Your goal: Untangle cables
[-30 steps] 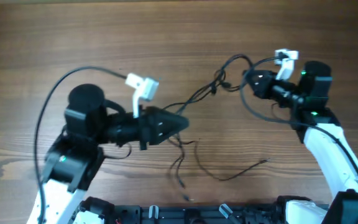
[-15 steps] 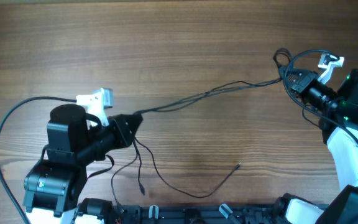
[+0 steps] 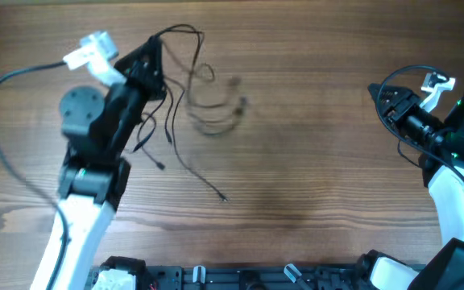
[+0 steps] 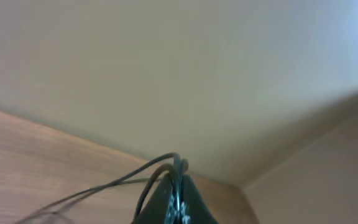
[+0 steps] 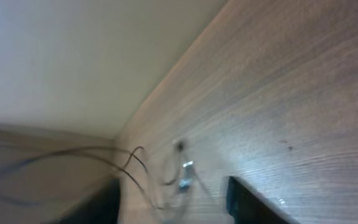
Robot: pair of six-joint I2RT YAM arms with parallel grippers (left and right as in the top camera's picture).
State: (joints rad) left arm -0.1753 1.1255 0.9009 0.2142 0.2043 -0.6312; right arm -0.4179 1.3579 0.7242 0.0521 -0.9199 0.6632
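Left gripper (image 3: 155,48) pinching cables (image 3: 171,121): thin dark strands dangling loose, blurred loops at 3 o'clock; right gripper (image 3: 379,96) spread.

Thin dark cables (image 3: 172,121) hang in loose, partly blurred loops just left of centre, ends trailing apart.

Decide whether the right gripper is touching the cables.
Apart. The overhead view shows bare table between the right gripper and the cables, which dangle from the left gripper.
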